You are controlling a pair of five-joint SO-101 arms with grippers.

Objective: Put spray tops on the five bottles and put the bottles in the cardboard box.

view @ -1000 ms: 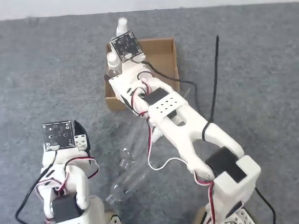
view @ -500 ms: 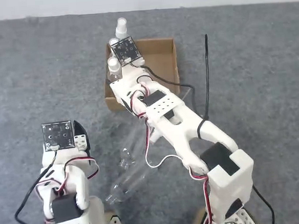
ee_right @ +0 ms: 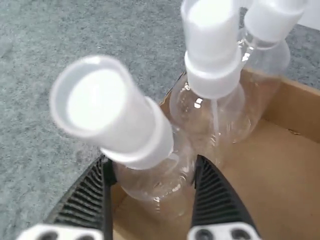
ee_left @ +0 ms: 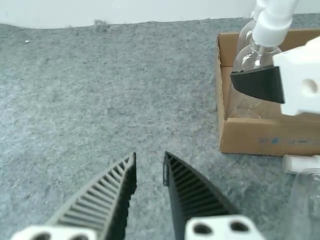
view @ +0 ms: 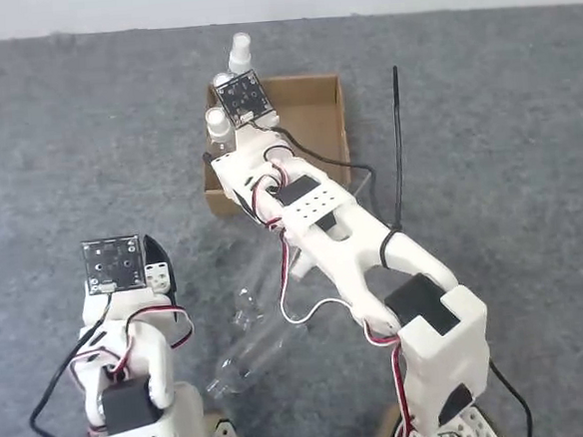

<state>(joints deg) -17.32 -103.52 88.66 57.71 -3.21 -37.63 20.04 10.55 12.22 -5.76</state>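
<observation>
My right gripper (ee_right: pixel 150 197) is shut on a clear bottle (ee_right: pixel 152 172) with a white spray top (ee_right: pixel 107 112), held tilted over the near left corner of the cardboard box (view: pixel 314 107). Two more topped bottles (ee_right: pixel 212 85) (ee_right: pixel 265 35) stand upright in the box just beyond it. In the high view the held bottle's top (view: pixel 221 120) sits beside the right wrist camera board. Two clear bottles without tops (view: pixel 249 299) (view: pixel 243 360) lie on the carpet between the arms. My left gripper (ee_left: pixel 150 167) hovers low over bare carpet at the near left, open by a narrow gap, holding nothing.
Grey carpet covers the whole table. The box wall (ee_left: pixel 260 137) stands to one side of my left gripper, with a clear bottle (ee_left: pixel 306 197) and a white part (ee_left: pixel 300 163) lying beside it. A black cable (view: pixel 396 141) rises from the right arm.
The right arm has come down slightly over the box's left side with the topped bottle in its grip. The left arm has not moved.
</observation>
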